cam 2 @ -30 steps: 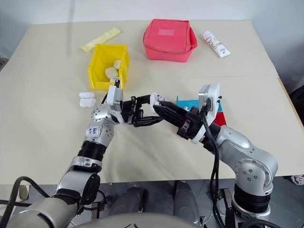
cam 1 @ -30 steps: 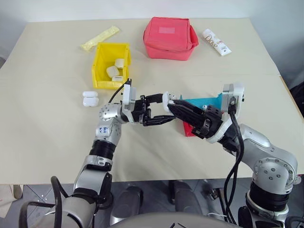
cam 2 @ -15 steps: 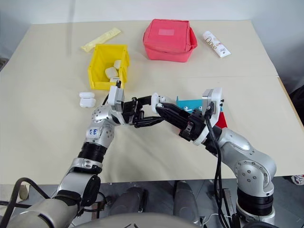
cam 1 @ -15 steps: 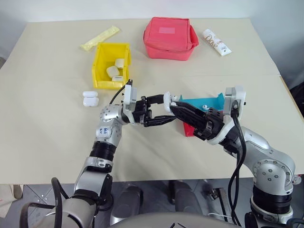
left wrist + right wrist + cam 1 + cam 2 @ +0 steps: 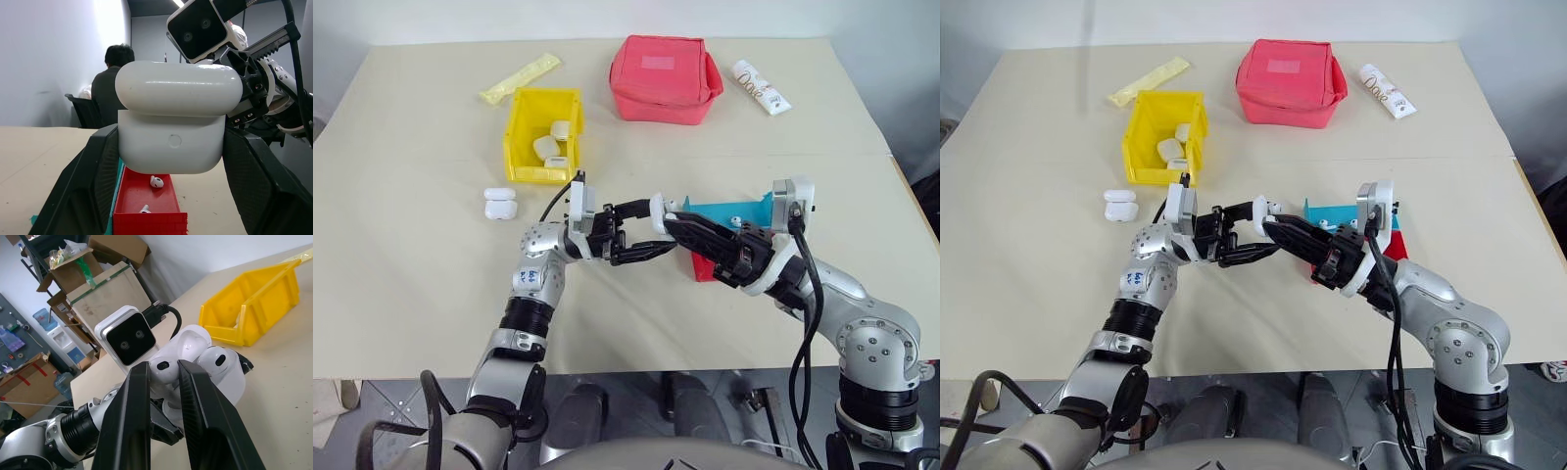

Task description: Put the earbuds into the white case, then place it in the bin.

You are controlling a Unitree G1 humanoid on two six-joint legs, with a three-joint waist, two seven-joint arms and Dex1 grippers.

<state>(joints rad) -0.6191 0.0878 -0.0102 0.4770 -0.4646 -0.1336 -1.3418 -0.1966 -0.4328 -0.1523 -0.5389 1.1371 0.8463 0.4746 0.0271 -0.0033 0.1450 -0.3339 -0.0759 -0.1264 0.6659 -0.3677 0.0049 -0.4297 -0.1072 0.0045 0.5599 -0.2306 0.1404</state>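
Note:
My left gripper (image 5: 644, 227) is shut on the white case (image 5: 171, 139), holding it in the air over the middle of the table with its lid (image 5: 192, 340) flipped open. My right gripper (image 5: 164, 366) meets it from the right, shut on one of the earbuds (image 5: 162, 368), which sits at the case's open mouth. Two more earbuds (image 5: 156, 182) lie in the red tray (image 5: 146, 215) below. The yellow bin (image 5: 515, 127) stands at the back left with several white cases inside.
A blue tray (image 5: 744, 209) with a small white piece in it sits beside the red tray under my right arm. A white case (image 5: 499, 203) lies on the table in front of the bin. A red pouch (image 5: 664, 76), a white tube (image 5: 760, 86) and a yellow packet (image 5: 520, 78) line the far edge.

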